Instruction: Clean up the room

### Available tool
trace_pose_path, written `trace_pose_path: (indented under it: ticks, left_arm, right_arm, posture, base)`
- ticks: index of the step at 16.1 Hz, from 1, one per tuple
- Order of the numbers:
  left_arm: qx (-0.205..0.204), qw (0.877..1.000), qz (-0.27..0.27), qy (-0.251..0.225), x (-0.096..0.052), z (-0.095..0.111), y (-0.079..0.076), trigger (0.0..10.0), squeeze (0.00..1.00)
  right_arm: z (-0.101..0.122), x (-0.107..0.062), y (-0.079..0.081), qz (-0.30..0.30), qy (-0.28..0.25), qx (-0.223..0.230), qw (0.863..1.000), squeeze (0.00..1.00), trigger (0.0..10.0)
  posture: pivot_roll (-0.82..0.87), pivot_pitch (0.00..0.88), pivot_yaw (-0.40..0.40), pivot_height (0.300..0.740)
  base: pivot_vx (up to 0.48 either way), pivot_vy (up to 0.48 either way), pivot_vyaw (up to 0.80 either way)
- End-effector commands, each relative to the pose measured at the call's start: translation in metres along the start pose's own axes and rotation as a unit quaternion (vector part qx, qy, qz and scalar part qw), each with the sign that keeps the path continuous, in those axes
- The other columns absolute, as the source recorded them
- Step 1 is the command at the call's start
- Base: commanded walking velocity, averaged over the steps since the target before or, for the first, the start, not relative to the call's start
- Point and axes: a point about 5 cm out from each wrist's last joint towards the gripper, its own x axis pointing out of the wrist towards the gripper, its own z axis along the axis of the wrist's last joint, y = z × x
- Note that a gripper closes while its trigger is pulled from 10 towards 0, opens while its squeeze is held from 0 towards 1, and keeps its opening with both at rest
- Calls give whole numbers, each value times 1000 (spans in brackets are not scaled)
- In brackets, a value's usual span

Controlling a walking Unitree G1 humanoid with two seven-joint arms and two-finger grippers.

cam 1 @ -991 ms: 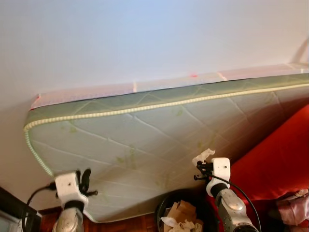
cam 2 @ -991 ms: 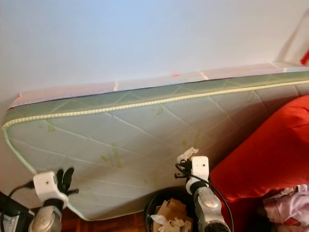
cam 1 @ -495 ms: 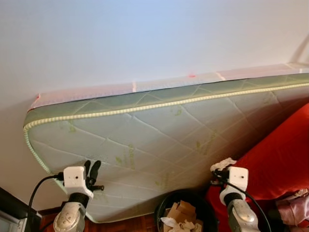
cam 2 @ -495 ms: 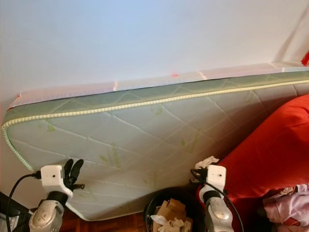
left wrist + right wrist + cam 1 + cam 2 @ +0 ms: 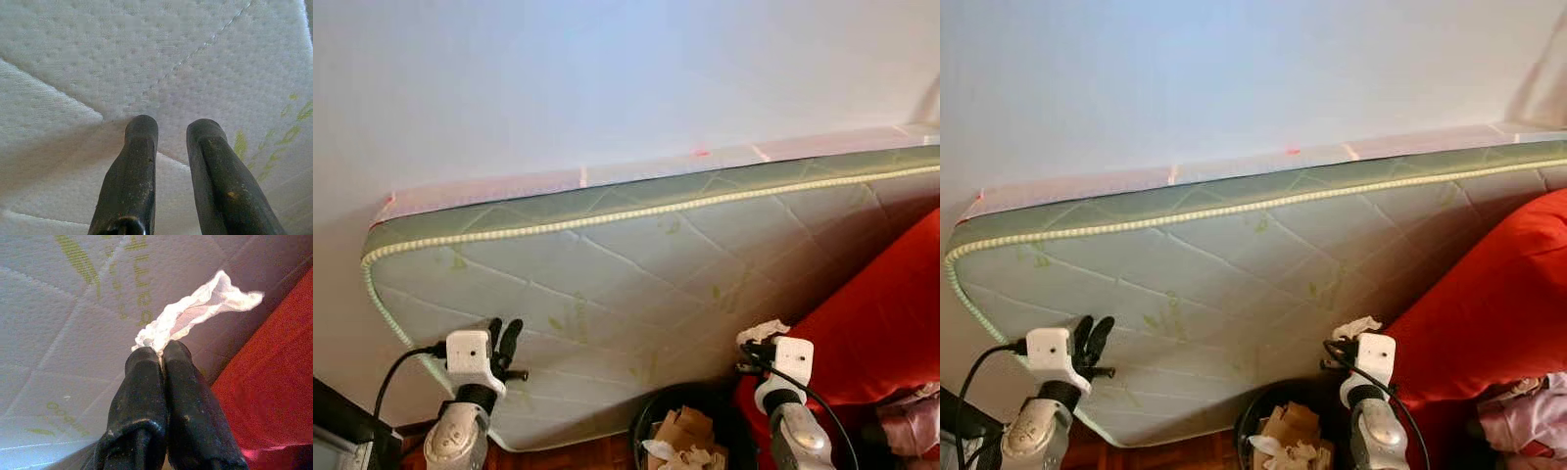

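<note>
Pale blue wall [image 5: 607,78] across the back, with a quilted mattress [image 5: 636,264] stood on its long edge and leaning against it, cream-yellow piping along the upper border, faint green print on the cover. At 3 o'clock, red fabric [image 5: 881,323], bulging against the mattress. At 6 o'clock, low in the head views, a dark round bin [image 5: 690,431] holding torn cardboard and crumpled paper, set on reddish wood floor [image 5: 597,455]. Right gripper [image 5: 749,348] raised at about 5 o'clock, just in front of the mattress and beside the red fabric, above and slightly right of the bin; fingers [image 5: 146,382] pinched tight together on a crumpled white tissue [image 5: 195,313], loose end of it flaring out past the fingertips. Left gripper [image 5: 504,338] raised at about 7 o'clock, near the lower corner of the mattress; fingers [image 5: 139,147] slightly parted with nothing between them, tips close to the quilted cover, touching or not hard to say. Black cable [image 5: 396,377] looping down from the left wrist toward a dark object at the bottom corner.
</note>
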Motion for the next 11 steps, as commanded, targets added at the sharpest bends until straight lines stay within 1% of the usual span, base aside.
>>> trace_pose_path:
  ticks: [1,3,5,9,11]
  left_arm:
    - [0,1000,0,8,-3,-2,-1,10000,0]
    - [-1,1000,1,8,-5,-3,-2,10000,0]
    - [-2,1000,4,9,-7,-3,-1,10000,0]
    - [-2,1000,7,10,-8,-2,-1,10000,0]
    - [-3,1000,8,12,-9,-3,-1,10000,0]
  right_arm:
    - [1,0,-1,2,-4,-5,1000,0,10000]
    - [0,-1,-2,0,0,-8,1000,0,10000]
    - [-3,-1,-4,3,20,-16,1000,0,10000]
    - [-4,-1,-5,7,25,-23,999,0,10000]
    - [-4,-2,-5,14,20,-27,999,0,10000]
  posture:
    - [152,0,-17,740]
    - [149,0,-21,740]
    - [147,0,-26,735]
    - [143,0,-31,691]
    - [141,0,-32,691]
  base:
    - [0,0,0]
    - [0,0,0]
    - [0,0,0]
    - [0,0,0]
    - [0,0,0]
